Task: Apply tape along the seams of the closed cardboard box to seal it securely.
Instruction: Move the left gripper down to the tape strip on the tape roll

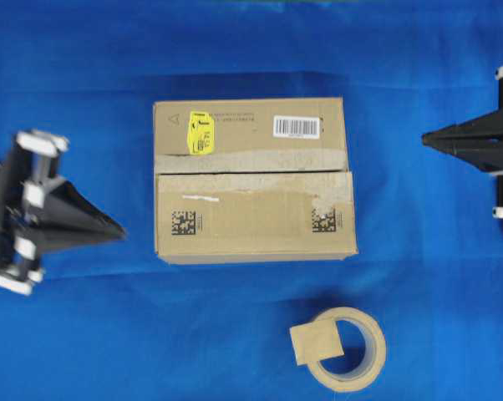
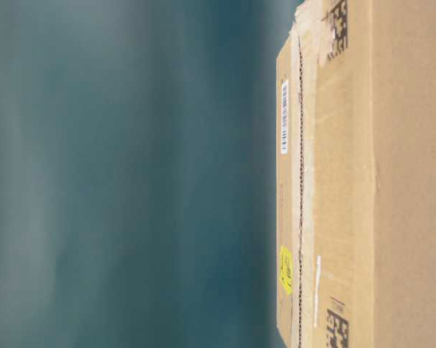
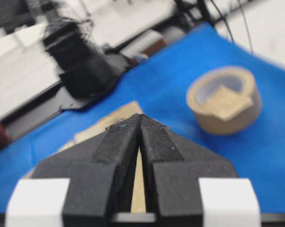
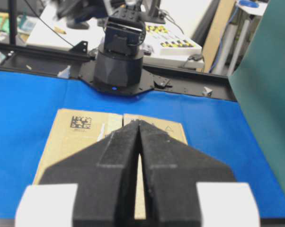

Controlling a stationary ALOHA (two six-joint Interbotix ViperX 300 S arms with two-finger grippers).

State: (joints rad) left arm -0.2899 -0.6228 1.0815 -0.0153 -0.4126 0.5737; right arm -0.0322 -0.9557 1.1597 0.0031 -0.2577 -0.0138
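The cardboard box (image 1: 253, 178) lies closed in the middle of the blue cloth, with a yellow sticker, a barcode label and two square codes on top. Its seam (image 1: 251, 173) runs left to right between the two flaps, edged by pale torn strips; the box (image 2: 363, 181) and the seam (image 2: 300, 188) also show in the table-level view. A square piece of tape (image 1: 317, 342) rests on the tan tape roll (image 1: 348, 349) in front of the box. My left gripper (image 1: 120, 227) is shut and empty, left of the box. My right gripper (image 1: 424, 139) is shut and empty, right of the box.
The blue cloth (image 1: 84, 334) covers the whole table. In the left wrist view the tape roll (image 3: 225, 99) lies ahead to the right. In the right wrist view the left arm's base (image 4: 119, 61) stands beyond the box (image 4: 76, 132), and a green panel (image 4: 270, 94) rises on the right.
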